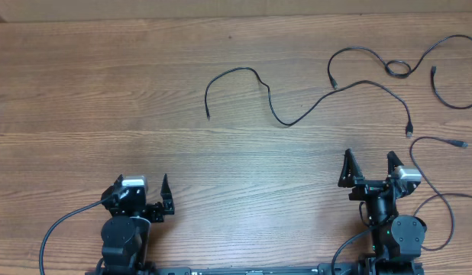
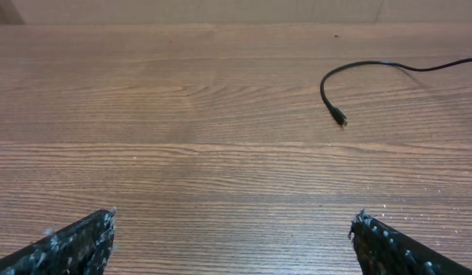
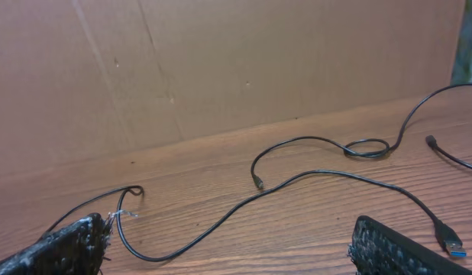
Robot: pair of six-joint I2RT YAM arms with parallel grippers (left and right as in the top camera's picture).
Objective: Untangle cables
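Left tool (image 2: 232, 220) and right tool (image 3: 230, 223) gaped wide, empty; the cables (image 3: 320, 173) lay ahead, untouched, nearer the right tool.

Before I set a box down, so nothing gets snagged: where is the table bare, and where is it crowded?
Bare: the table's left half, from the far edge to the left gripper, bounded rightward by the long cable's free end. Also the strip between the grippers. Crowded: the far right, where cables loop past the right gripper.
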